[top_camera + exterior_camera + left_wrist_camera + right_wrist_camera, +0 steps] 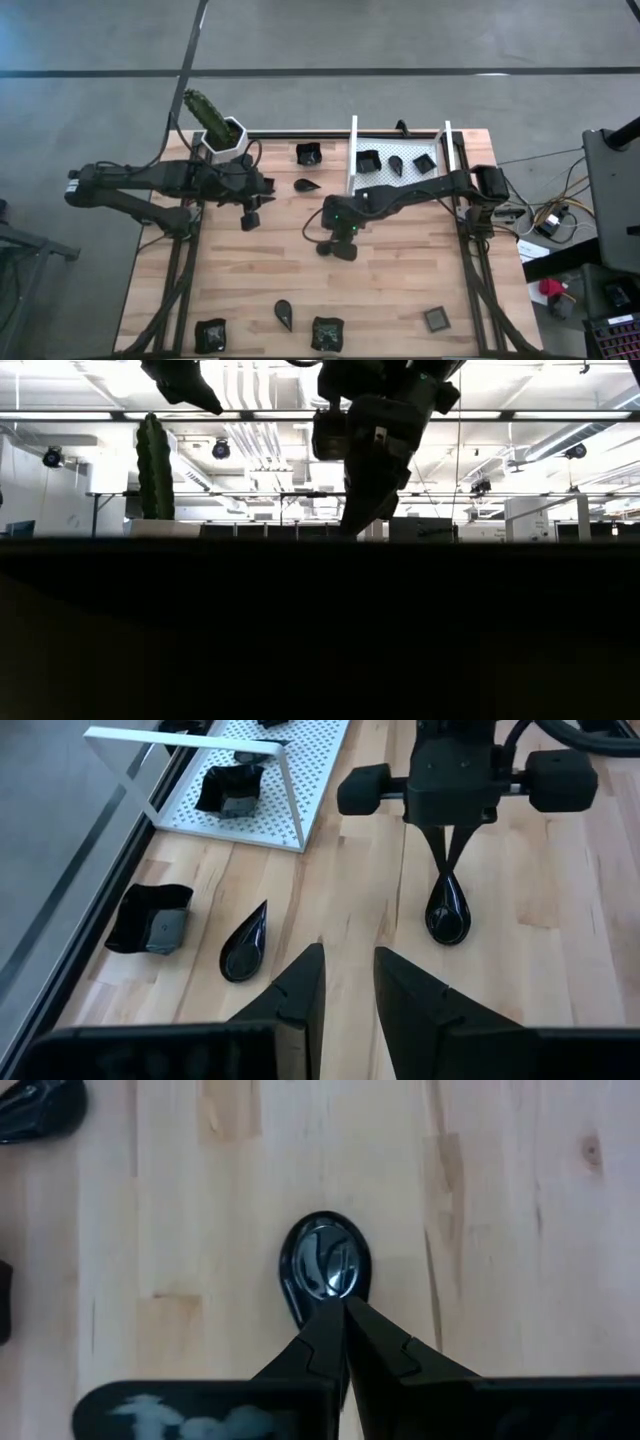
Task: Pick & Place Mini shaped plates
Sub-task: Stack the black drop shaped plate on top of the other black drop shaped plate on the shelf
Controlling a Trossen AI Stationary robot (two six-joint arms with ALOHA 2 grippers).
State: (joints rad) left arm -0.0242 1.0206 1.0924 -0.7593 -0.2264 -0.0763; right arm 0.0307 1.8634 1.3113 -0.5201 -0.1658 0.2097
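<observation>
The mini shaped plates are small glossy dark dishes. One teardrop plate (447, 915) hangs from my right gripper (340, 250), which is shut on it at the table's middle. My left gripper (347, 970) stands open above the table's left part (250, 218), with nothing between its fingers. Beyond it a teardrop plate (245, 942) and a square plate (150, 918) lie flat on the wood. Three plates sit in the white perforated tray (400, 180) at the far right: a square one (368, 160), a teardrop (396, 165) and another square one (424, 162). My right gripper pinches the teardrop plate's narrow end (312, 1302) between its two fingers. The fingers slant steeply down, coming from the table's right side. The plate hangs below them, tipped up, its wide end (447, 932) lowest. Whether that end touches the wood cannot be told.
A white hexagonal pot with a cactus (222, 135) stands at the far left beside the left arm. Along the near edge lie more plates (210, 335) (285, 315) (327, 333) and a grey square one (436, 319). White uprights (352, 155) flank the tray.
</observation>
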